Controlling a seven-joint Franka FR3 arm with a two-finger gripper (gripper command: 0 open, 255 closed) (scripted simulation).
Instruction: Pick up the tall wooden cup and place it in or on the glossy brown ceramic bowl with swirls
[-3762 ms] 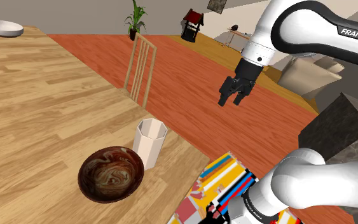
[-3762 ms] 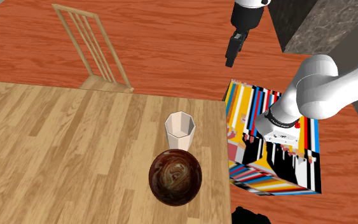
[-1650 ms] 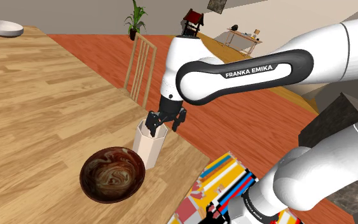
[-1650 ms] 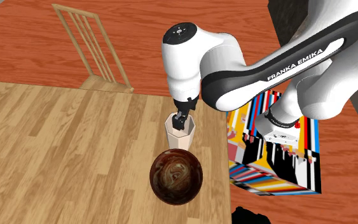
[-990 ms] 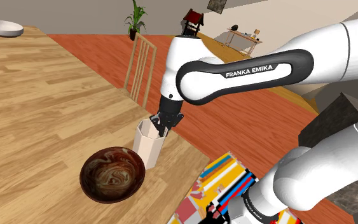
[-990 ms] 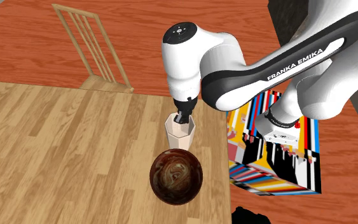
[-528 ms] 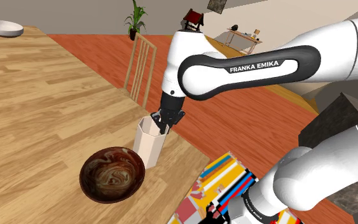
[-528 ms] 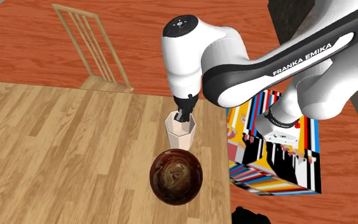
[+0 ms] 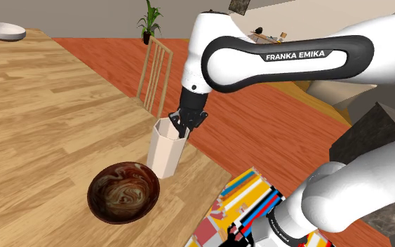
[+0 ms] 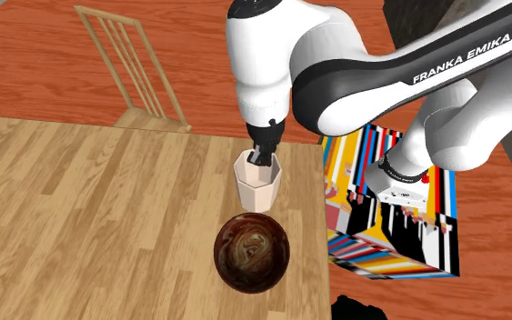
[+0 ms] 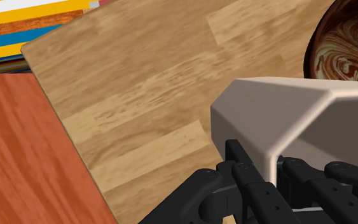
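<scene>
A tall pale faceted cup (image 9: 164, 151) hangs just above the wooden table (image 9: 48, 126), close to its corner. My gripper (image 9: 182, 126) is shut on the cup's rim from above, one finger inside and one outside the wall. The second exterior view shows the cup (image 10: 257, 186) under the gripper (image 10: 262, 159), with the glossy brown swirled bowl (image 10: 251, 252) right in front of it. In the wrist view the black fingers (image 11: 244, 168) clasp the wall of the cup (image 11: 285, 121), and the bowl (image 11: 346, 38) lies just beyond. The bowl (image 9: 122, 191) rests on the table, empty.
A wooden chair back (image 9: 157, 74) stands at the table's far edge behind the cup. A white bowl (image 9: 3, 30) sits far off on the table. The colourful striped stand (image 10: 390, 200) is beside the table corner. Red-brown floor (image 11: 25, 165) lies past the edge.
The arm has risen, and the cup has come up off the table with the gripper still shut on its rim. The bowl has not moved.
</scene>
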